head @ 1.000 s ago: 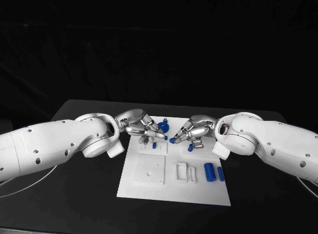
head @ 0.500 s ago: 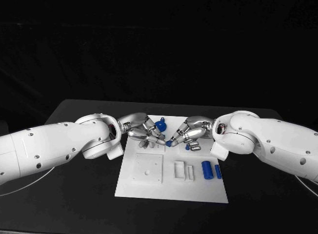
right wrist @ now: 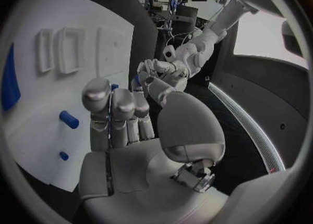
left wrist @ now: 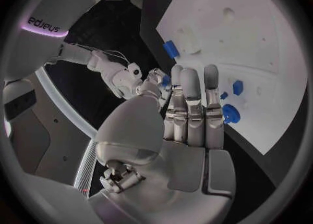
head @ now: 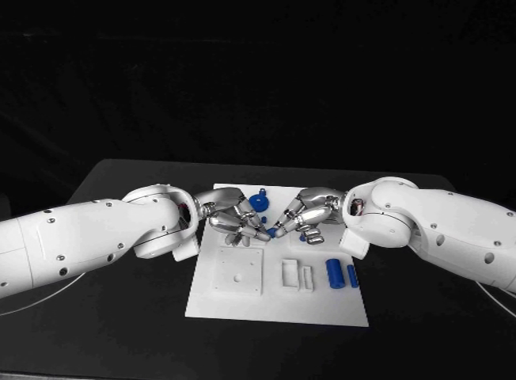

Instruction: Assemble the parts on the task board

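Observation:
The white task board lies in the middle of the black table. Over its far half my two hands meet fingertip to fingertip. My right hand pinches a small blue part at its fingertips, also visible in the left wrist view. My left hand reaches toward that part with its fingers stretched side by side and nothing in them. A blue knob-shaped part stands on the board just beyond the hands. Two blue cylinders lie side by side on the board's right half.
Raised white blocks with slots and a square plate sit on the near half of the board. Small blue pegs stand in the board by the left hand. Bare black table surrounds the board.
Both hands have drawn toward each other over the board's far half, so their fingertips now meet. The right hand carried the small blue part leftward with it.

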Available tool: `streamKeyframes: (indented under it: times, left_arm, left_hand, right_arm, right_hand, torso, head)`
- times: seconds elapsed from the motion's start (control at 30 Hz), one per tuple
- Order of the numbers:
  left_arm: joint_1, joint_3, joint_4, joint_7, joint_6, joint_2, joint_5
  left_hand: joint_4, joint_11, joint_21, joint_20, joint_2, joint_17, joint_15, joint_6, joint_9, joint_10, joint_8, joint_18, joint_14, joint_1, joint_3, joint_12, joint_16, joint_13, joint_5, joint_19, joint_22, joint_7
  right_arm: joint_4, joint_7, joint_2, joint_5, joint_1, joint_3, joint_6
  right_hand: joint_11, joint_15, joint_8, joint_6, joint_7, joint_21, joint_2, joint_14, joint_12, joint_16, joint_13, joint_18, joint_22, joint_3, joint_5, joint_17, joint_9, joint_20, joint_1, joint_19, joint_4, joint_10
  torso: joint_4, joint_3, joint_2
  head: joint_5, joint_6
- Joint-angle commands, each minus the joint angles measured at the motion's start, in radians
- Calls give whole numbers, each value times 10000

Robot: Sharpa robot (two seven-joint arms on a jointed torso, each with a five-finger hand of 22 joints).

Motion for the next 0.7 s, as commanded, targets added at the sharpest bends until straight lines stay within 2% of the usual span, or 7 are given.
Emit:
streamKeyframes:
  times: [0.03,0.1,0.13,0.23,0.27,0.4,0.7]
  left_arm:
    - [-10,5,70,-32,275,24,-124]
    - [-13,5,91,-44,250,24,-113]
    - [-15,5,98,-47,251,24,-109]
    - [-19,5,117,-55,204,26,-101]
    - [-20,5,122,-57,194,27,-99]
    - [-22,5,134,-74,128,31,-85]
    - [-23,5,146,-134,29,31,-64]
  left_hand:
    - [155,-44,-39,-34,61,106,2,322,430,439,24,-74,21,22,-45,-83,228,-37,278,62,83,-116]
    - [304,-57,-37,-38,56,166,1,360,1197,440,51,-74,-39,-80,-104,-146,362,-65,262,55,184,-188]
    - [364,-67,-46,-41,37,183,3,230,2175,433,73,-74,-47,-129,-106,-161,429,-65,252,55,271,-198]
    - [415,-68,-69,-47,28,185,-16,82,3551,419,42,-74,-71,-149,-88,-116,519,-20,245,72,397,-245]
    - [492,-55,-103,-45,4,161,-13,-52,4371,403,15,-74,-76,-169,-89,-121,545,1,249,79,454,-240]
    - [701,-51,-163,-44,-29,120,-10,-278,5965,388,16,-74,-84,-257,-81,-211,576,5,234,108,479,-272]
    - [1086,-6,-176,-33,-19,108,12,-437,6307,283,-6,-74,-106,-353,-76,-283,629,13,216,118,491,-231]
  right_arm:
    - [15,-19,12,85,-2,2,233]
    - [17,-22,19,86,-3,2,238]
    - [16,-23,24,86,-3,2,241]
    - [10,-28,36,86,-4,2,251]
    - [8,-31,40,86,-4,1,256]
    - [6,-54,58,85,-4,-3,295]
    - [52,-94,74,86,-4,-9,372]
  right_hand:
    - [-51,-3,28,54,-4,-48,50,-34,-46,-41,10,-80,961,-63,43,13,16,-68,-35,199,-10,-43]
    - [-51,-3,28,54,-4,-48,50,-34,-46,-41,10,-80,961,-63,43,13,16,-68,-35,199,-10,-43]
    - [-51,-3,28,54,-4,-48,50,-34,-46,-41,10,-80,961,-63,43,13,16,-68,-35,199,-10,-43]
    - [-51,-3,28,54,-4,-48,50,-34,-46,-41,10,-80,961,-63,43,13,16,-68,-35,199,-10,-43]
    - [-49,1,28,49,-1,-60,61,-45,-66,-49,0,-73,959,-63,46,13,16,-63,-35,187,-17,-63]
    - [-49,1,28,49,-1,-60,61,-45,-66,-49,0,-73,959,-63,46,13,16,-63,-35,187,-17,-63]
    - [-49,1,28,48,0,-32,65,-42,-58,-39,7,-72,965,-59,52,24,16,-64,-33,192,-19,-58]
  torso:
    - [-4,-16,0]
    - [-6,-10,-2]
    - [-9,-6,-8]
    - [-13,-5,-13]
    - [-13,-7,-14]
    - [-8,-7,-15]
    - [3,-3,-14]
  head:
    - [-22,-31]
    - [-26,-36]
    - [-32,-48]
    - [-41,-53]
    - [-41,-53]
    - [-45,-56]
    - [-74,-66]
